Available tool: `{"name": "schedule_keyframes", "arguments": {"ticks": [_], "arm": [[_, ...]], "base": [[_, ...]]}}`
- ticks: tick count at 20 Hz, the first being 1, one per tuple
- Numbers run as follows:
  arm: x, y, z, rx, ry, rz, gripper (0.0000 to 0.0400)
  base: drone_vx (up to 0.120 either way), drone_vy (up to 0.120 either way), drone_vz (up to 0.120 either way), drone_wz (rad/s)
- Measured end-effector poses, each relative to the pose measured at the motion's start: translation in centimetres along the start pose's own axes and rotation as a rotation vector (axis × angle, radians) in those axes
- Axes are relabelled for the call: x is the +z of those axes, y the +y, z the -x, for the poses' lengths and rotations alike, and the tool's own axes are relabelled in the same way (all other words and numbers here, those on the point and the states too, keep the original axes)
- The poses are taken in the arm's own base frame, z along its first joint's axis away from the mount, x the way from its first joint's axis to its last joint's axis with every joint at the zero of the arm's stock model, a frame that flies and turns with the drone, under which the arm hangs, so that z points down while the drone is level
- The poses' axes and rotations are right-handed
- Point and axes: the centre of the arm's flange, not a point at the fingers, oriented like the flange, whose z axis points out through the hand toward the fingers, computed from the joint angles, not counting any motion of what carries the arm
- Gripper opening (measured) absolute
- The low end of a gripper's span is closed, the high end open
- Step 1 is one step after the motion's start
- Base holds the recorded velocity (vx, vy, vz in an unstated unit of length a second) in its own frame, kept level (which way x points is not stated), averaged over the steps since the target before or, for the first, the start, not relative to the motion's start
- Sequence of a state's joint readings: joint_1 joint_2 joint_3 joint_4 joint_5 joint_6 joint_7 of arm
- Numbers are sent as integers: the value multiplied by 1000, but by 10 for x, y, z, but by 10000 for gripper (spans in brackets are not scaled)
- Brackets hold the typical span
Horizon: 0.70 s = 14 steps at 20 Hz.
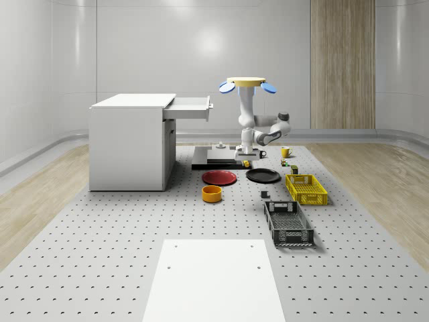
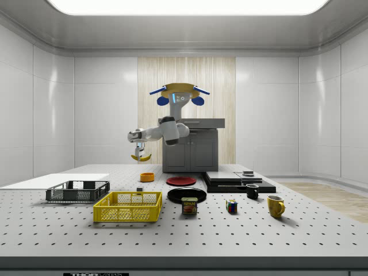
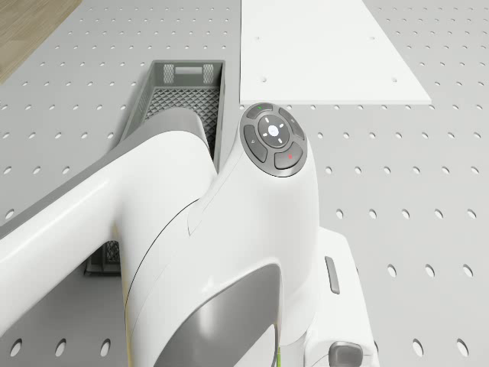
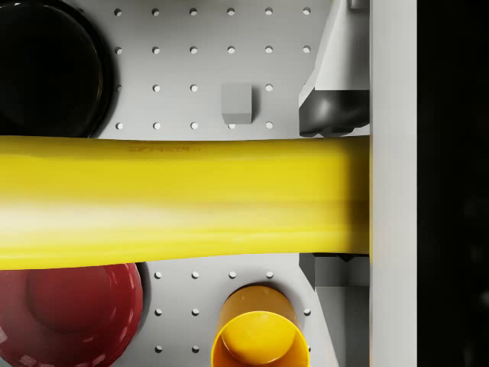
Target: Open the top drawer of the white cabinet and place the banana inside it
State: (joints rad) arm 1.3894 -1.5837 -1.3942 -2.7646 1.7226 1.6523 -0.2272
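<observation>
- Banana (image 4: 183, 200): yellow.
- Cabinet (image 1: 129, 141): white.
- Plates: red (image 1: 220, 177), black (image 1: 263, 176).
- Baskets: yellow (image 1: 305, 188), dark grey (image 1: 288, 223).
- Tabletop (image 1: 100, 248): grey, dotted with holes.

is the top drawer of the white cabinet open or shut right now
Open. In the whole-scene view the top drawer juts out from the white cabinet toward the drone.

Two crates sit on the tabletop (image 1: 100, 268): one yellow crate (image 1: 306, 189), one dark grey crate (image 1: 288, 224). Two plates: a red plate (image 1: 220, 177) and a black plate (image 1: 263, 176). Two mugs: a yellow mug (image 2: 275, 206) and a black mug (image 2: 252, 191). One orange bowl (image 1: 212, 194), one banana (image 2: 140, 156), one white cabinet (image 1: 131, 142), one tin can (image 2: 189, 206), one colour cube (image 2: 231, 206).
</observation>
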Motion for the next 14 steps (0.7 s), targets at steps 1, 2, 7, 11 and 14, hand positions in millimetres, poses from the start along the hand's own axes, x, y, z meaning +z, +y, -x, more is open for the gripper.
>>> {"name": "schedule_keyframes", "arguments": {"ticks": [1, 2, 7, 11, 14], "arm": [[0, 0, 0, 0, 0, 0, 193], [0, 0, 0, 0, 0, 0, 193], [0, 0, 0, 0, 0, 0, 193], [0, 0, 0, 0, 0, 0, 193], [0, 0, 0, 0, 0, 0, 193]], "base": [[-120, 0, 120, 0], [-120, 0, 120, 0], [-120, 0, 120, 0], [-120, 0, 120, 0], [-120, 0, 120, 0]]}}
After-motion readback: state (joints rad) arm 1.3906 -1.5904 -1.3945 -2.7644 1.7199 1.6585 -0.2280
